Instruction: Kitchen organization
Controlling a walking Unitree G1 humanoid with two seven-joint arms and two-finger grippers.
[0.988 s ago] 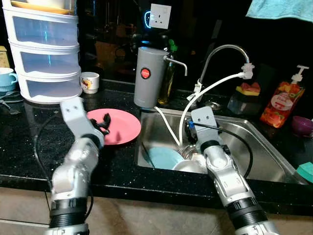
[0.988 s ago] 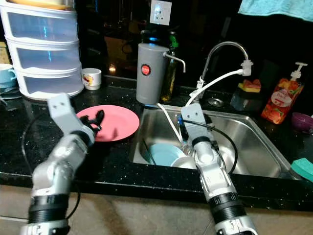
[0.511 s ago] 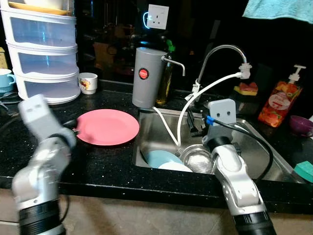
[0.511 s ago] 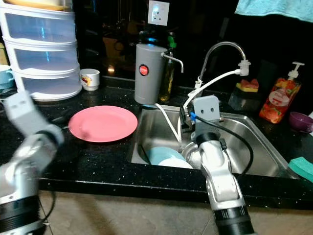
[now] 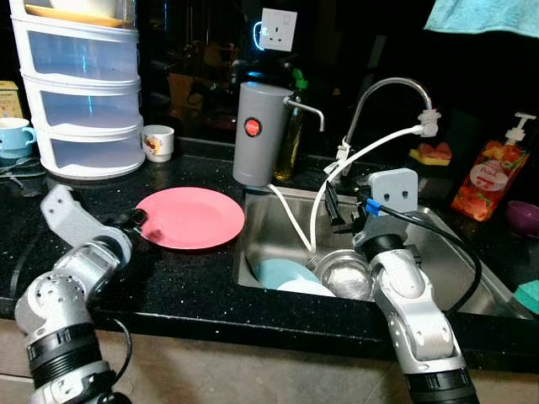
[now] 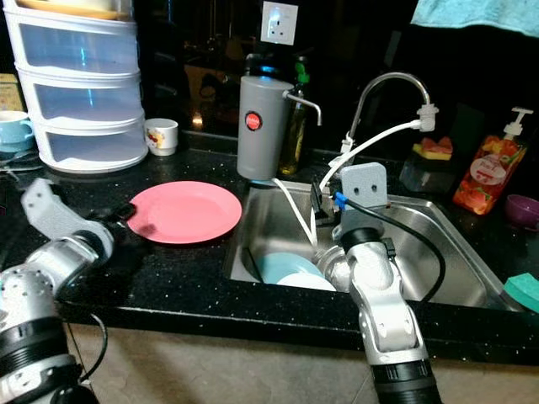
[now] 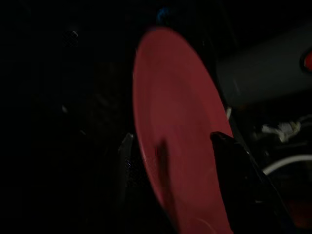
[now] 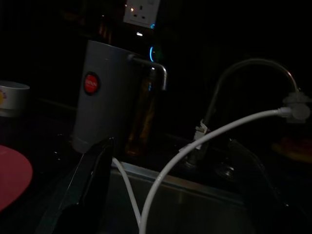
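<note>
Pink plate (image 5: 189, 218) lies flat on the black counter (image 5: 194, 278), just left of the steel sink (image 5: 438, 244). Left gripper (image 7: 178, 183) at its near-left rim, fingers parted, one on each side of the edge. Best closed squarely on the rim, then lifted level. Right gripper (image 5: 335, 206) open above the sink's dishes.

Around the sink (image 5: 455, 252) I count 1 pink plate (image 5: 190, 217) on the bench to its left, 1 grey dispenser (image 5: 258, 135) behind that corner, and 1 tap (image 5: 383, 93) with 1 white hose (image 5: 370, 147). Inside the sink: 1 blue plate (image 5: 282, 271), 1 white dish, 1 glass bowl (image 5: 345, 271). Far left of it are 1 stack of 3 drawers (image 5: 80, 93) and 2 cups, 1 white (image 5: 157, 141), 1 blue (image 5: 15, 135). Right of it stands 1 soap bottle (image 5: 491, 181).
</note>
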